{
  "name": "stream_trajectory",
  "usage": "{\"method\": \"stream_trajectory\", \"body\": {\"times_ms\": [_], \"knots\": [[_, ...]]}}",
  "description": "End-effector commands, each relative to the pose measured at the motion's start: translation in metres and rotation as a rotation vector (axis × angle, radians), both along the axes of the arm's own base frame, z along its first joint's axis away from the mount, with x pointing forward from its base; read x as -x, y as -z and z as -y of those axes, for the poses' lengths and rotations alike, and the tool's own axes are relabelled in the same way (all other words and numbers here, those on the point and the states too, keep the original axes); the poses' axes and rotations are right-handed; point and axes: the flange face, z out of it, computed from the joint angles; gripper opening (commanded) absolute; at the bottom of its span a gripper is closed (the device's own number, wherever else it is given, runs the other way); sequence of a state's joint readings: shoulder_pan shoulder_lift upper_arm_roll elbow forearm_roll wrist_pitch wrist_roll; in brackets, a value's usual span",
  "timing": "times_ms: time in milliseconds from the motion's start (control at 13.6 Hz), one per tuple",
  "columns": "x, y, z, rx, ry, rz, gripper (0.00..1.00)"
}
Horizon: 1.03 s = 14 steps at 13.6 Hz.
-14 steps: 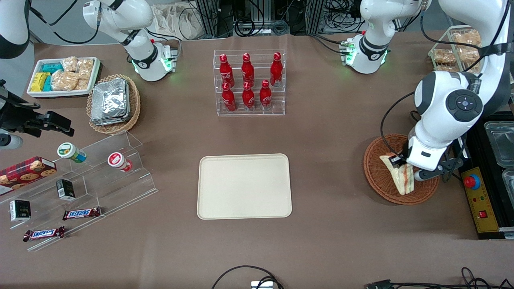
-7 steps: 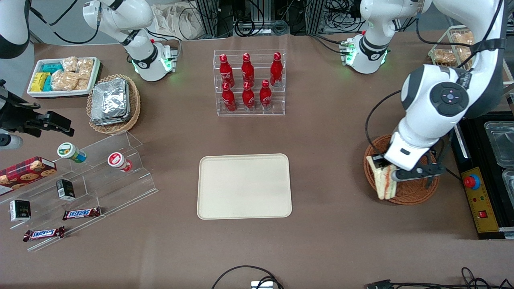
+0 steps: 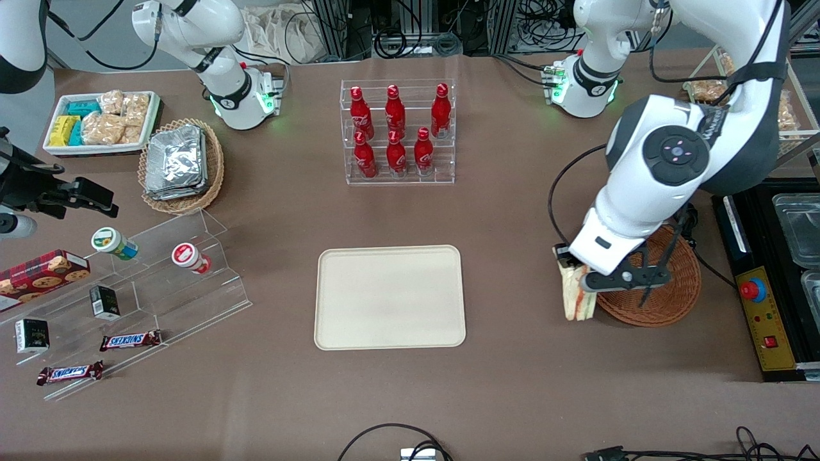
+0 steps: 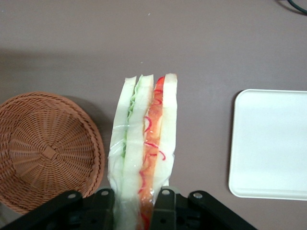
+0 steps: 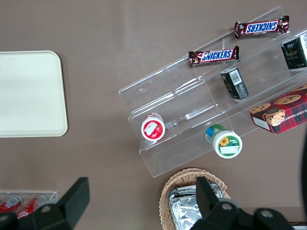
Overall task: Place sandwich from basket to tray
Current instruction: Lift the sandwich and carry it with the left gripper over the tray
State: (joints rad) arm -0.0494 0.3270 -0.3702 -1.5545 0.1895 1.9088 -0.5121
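The claw (image 4: pixel 133 199) of the working arm is clamped on one end of the sandwich (image 4: pixel 142 143), which hangs in the air over bare tabletop (image 3: pixel 512 230), just outside the rim of the basket (image 3: pixel 666 288) and well short of the tray (image 3: pixel 389 297), which lies toward the parked arm's end. The basket is empty. The wedge looks light and soft: pale bread in clear film, green and red-orange filling along the edge. Held by one end it may sag or slip, so a gentle squeeze across the flat faces seems safest. Toward the parked arm's end, two chocolate bars (image 3: pixel 130 340) on a clear plastic step shelf (image 3: pixel 186 288) read "SNICKERS". Farther from the front camera than the tray stands a rack of red bottles (image 3: pixel 396 131), their labels too small to read.
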Motion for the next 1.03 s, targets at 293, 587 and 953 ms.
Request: {"method": "stream_trajectory", "body": {"times_ms": [293, 587, 953], "knots": [[-0.005, 0.002, 0.06, -0.004, 0.05, -0.009, 0.07], [0.005, 0.03, 0.126, -0.039, 0.077, 0.003, 0.07], [0.006, 0.085, 0.18, -0.015, 0.074, -0.037, 0.07]]}}
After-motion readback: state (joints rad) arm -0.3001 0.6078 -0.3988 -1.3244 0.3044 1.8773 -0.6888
